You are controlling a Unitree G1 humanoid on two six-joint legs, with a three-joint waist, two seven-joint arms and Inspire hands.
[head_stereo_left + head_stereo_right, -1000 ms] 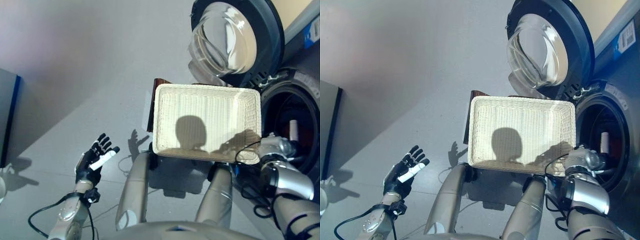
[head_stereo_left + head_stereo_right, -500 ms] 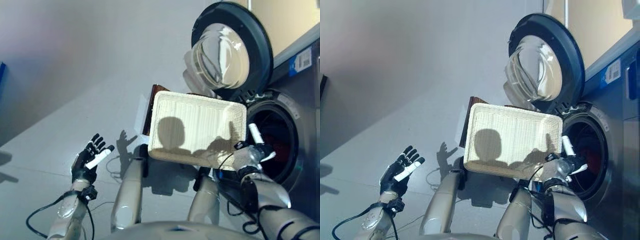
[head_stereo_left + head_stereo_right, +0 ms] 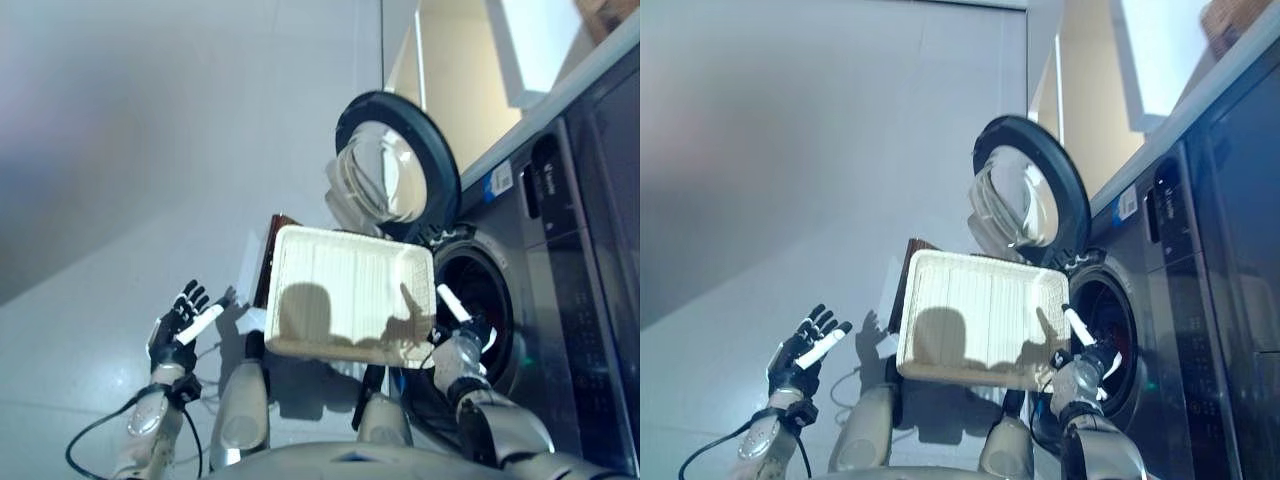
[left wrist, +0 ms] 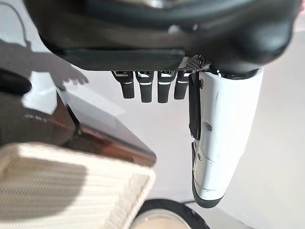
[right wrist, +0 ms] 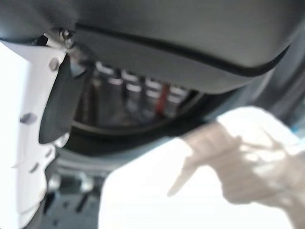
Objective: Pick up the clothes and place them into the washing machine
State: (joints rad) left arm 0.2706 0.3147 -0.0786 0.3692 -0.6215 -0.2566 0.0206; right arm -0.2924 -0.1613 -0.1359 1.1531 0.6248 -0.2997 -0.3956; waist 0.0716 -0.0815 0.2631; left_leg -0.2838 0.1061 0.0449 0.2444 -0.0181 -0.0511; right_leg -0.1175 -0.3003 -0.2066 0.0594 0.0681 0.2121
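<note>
The shallow wicker basket (image 3: 345,275) rests on the dark brown box (image 3: 268,250) beside the washing machine, and no clothes lie in it. The machine's round door (image 3: 395,170) stands open above the dark drum opening (image 3: 482,292). My right hand (image 3: 462,345) is open at the basket's right corner, in front of the drum opening, with its white-covered thumb raised. In the right wrist view its fingers (image 5: 143,88) point into the drum, where a small red bit shows. My left hand (image 3: 178,325) is open and empty, out to the basket's left.
The washing machine's dark front panel (image 3: 560,250) fills the right side. Pale floor (image 3: 150,150) stretches left of and behind the basket. The left wrist view shows the basket's corner (image 4: 62,191) and the brown box (image 4: 109,143) past my straight fingers.
The camera has tilted, so the whole picture has shifted. My right hand has risen from the basket's right corner to in front of the drum opening, thumb up. The left hand stays open.
</note>
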